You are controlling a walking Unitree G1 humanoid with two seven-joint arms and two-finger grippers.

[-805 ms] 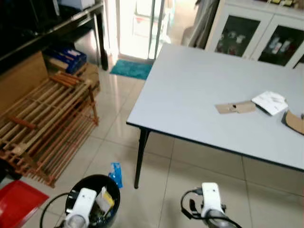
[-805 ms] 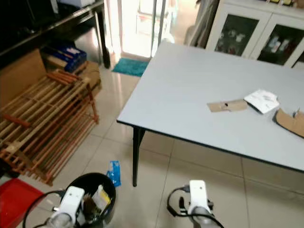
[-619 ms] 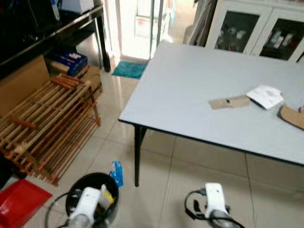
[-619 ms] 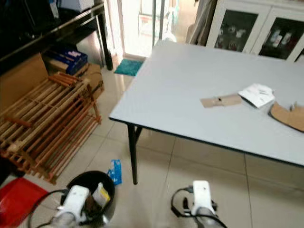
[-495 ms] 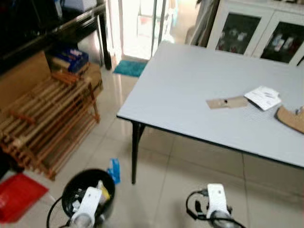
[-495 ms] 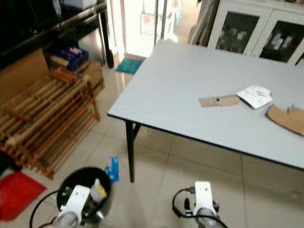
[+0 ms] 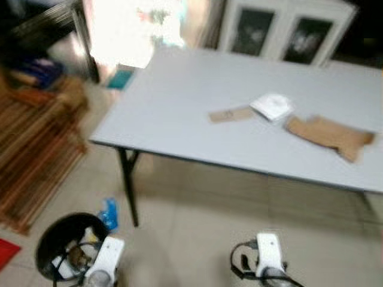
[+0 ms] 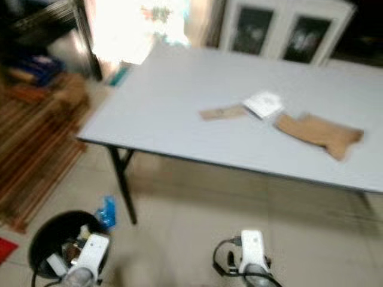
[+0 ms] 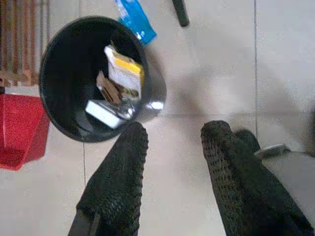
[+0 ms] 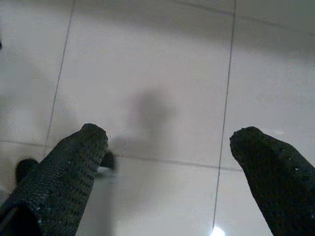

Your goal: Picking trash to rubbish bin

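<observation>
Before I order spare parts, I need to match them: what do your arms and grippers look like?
Each wrist carries a white, boxy module with a looped black cable beside it. The left gripper and right gripper each have two long black fingers with rounded tips and a knobbly, dotted texture. No markings are legible.

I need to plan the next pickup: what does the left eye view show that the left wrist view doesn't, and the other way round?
Left eye view alone: the grey table carrying a small cardboard strip, a white paper and a larger cardboard piece. Left wrist view alone: the left tool, open and holding nothing, and a clear look at the bin's contents, including a yellow-and-white carton. Shared: the black rubbish bin, the blue wrapper on the floor beside it, and the red tray.
</observation>
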